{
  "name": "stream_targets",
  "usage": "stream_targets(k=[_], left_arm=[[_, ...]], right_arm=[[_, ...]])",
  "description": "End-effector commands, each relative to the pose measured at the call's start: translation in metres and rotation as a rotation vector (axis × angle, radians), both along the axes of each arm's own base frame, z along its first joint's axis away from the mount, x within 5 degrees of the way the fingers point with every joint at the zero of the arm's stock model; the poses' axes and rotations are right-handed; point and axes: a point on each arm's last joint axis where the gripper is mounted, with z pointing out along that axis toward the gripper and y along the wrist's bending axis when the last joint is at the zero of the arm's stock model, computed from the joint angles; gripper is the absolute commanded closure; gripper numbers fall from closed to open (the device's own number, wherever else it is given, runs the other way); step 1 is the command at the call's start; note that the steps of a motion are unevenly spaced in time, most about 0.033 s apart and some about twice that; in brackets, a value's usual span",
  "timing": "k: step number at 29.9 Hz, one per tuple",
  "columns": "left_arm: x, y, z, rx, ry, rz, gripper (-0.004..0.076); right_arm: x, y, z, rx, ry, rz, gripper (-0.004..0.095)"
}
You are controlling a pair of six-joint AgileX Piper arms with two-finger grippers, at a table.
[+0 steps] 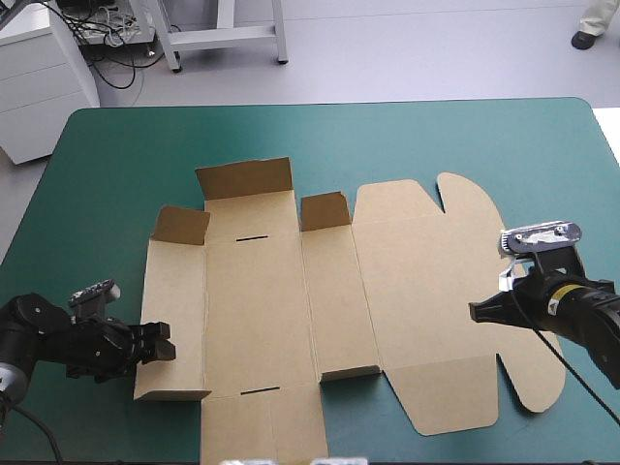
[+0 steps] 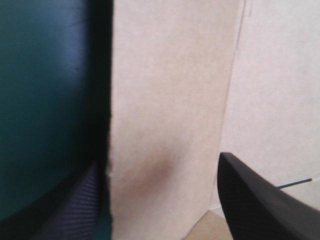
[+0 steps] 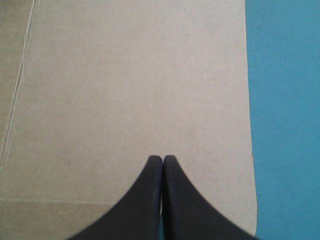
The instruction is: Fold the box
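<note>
- At the lower left of the high view, the left gripper (image 1: 161, 349) lies low over the cover (image 1: 97, 174), its tips at the left edge of the box (image 1: 254, 310).
- Its wrist view shows the fingers (image 2: 260, 200) spread wide. The edge of the board runs between them, and neither finger pinches it. A dark shadow along that edge suggests the left panel (image 1: 176, 310) sits a little off the cover.
- At the right of the frame, slightly farther up, the right gripper (image 1: 477, 312) reaches over the lid (image 1: 426, 281). Its fingers (image 3: 147, 200) are pressed together into one point and hold nothing. I cannot tell whether the tip bears on the board.
- The box fills the centre of the frame as a cut sheet, almost wholly flat. The base is left of centre and the lid, with its rounded ears, lies out to the right.
- Farther off, in the upper middle, three small flaps (image 1: 247, 179) stand part-way up along the far side: one at the left panel's far end, one behind the base, one beside the lid.
- The fold looks barely begun. Only these small flaps and those at the near ends of the two side panels are creased up; no long wall is raised and nothing is tucked.
- Left to do, by my reckoning: lift the left panel and the other side wall, turn the end flaps in, and tuck the end walls over them. The open left gripper seems placed for the first of these.
</note>
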Motion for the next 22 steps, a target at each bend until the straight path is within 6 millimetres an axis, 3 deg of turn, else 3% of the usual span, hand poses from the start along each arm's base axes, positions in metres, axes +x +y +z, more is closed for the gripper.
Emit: stream_targets(k=[1, 6, 16, 18, 22], left_arm=[[0.004, -0.009, 0.007, -0.113, -0.089, -0.003, 0.0253], [0.006, -0.013, 0.008, -0.164, -0.112, 0.003, 0.0253], [0.013, -0.021, -0.007, -0.203, 0.019, -0.077, 0.0273], [0.013, -0.021, -0.007, -0.197, 0.018, -0.079, 0.0338], [0.012, -0.019, -0.008, -0.168, 0.028, -0.097, 0.0633]], right_arm=[[0.001, -0.001, 0.011, -0.005, -0.074, 0.011, 0.0931], [0.001, -0.002, 0.011, -0.011, -0.073, 0.016, 0.0931], [0.001, -0.002, 0.011, -0.015, -0.073, 0.021, 0.0931], [0.001, -0.002, 0.011, -0.016, -0.070, 0.021, 0.0931], [0.001, -0.002, 0.011, -0.019, -0.069, 0.023, 0.0931]])
